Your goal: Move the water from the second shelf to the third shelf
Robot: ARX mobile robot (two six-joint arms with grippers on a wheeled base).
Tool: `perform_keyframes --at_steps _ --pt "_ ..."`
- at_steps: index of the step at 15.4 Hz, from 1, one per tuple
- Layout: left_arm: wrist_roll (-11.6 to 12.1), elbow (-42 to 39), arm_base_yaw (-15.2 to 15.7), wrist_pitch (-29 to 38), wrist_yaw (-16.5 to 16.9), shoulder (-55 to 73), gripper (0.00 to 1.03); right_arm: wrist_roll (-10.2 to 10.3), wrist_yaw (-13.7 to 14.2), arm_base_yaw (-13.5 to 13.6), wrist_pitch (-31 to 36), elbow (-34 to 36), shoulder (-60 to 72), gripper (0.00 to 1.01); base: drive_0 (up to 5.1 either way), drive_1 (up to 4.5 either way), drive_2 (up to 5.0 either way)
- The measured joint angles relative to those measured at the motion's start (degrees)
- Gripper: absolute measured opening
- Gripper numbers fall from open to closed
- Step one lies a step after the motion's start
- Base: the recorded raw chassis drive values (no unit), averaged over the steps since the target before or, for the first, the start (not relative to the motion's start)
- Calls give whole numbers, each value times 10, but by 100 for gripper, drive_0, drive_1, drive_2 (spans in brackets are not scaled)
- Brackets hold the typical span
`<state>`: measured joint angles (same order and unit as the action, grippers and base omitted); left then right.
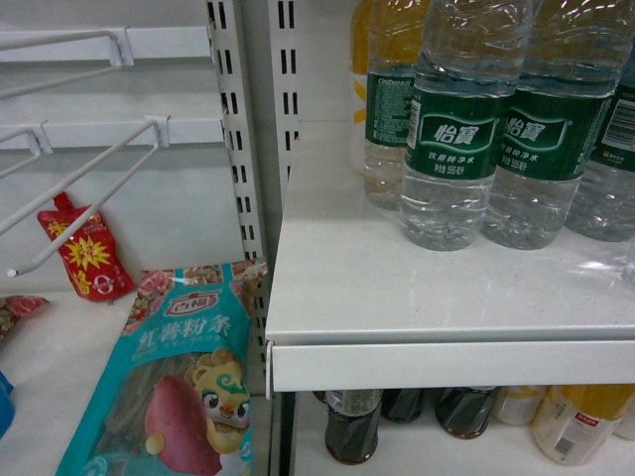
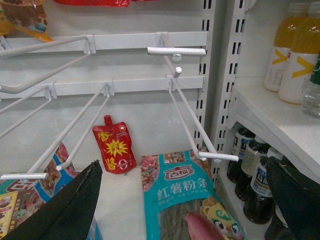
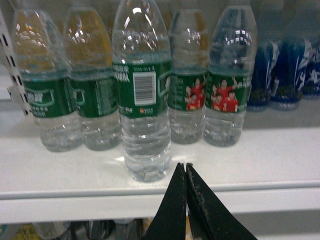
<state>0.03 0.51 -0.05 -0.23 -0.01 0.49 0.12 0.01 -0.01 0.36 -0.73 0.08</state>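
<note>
Water bottle (image 3: pixel 142 107), clear ribbed plastic, dark green wrap label, white barcode facing the right wrist camera, stands upright on the white shelf near its front edge, at 12 o'clock, forward of the row of similar green-label bottles.

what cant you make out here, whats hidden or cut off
- Water bottles: caps cut off by the head view's top edge.
- Dark cola bottles: only the bottoms show in the head view; the shelf edge hides the rest.
- Blue-label bottles: right wrist view too blurred to read.
- Left pincer: finger bases run off the bottom edge.
- Right pincer: shut, holding nothing.
</note>
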Motion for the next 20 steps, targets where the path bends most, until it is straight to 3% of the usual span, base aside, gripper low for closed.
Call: perform_keyframes --at_steps 5,13,20 --pt "0 0 0 0 0 0 98 0 0 0 -5 0 2 2 0 0 0" --pt "0 0 0 0 0 0 98 0 0 0 -6 0 2 99 0 0 0" --pt "0 0 0 0 0 0 98 0 0 0 -6 0 2 98 0 0 0"
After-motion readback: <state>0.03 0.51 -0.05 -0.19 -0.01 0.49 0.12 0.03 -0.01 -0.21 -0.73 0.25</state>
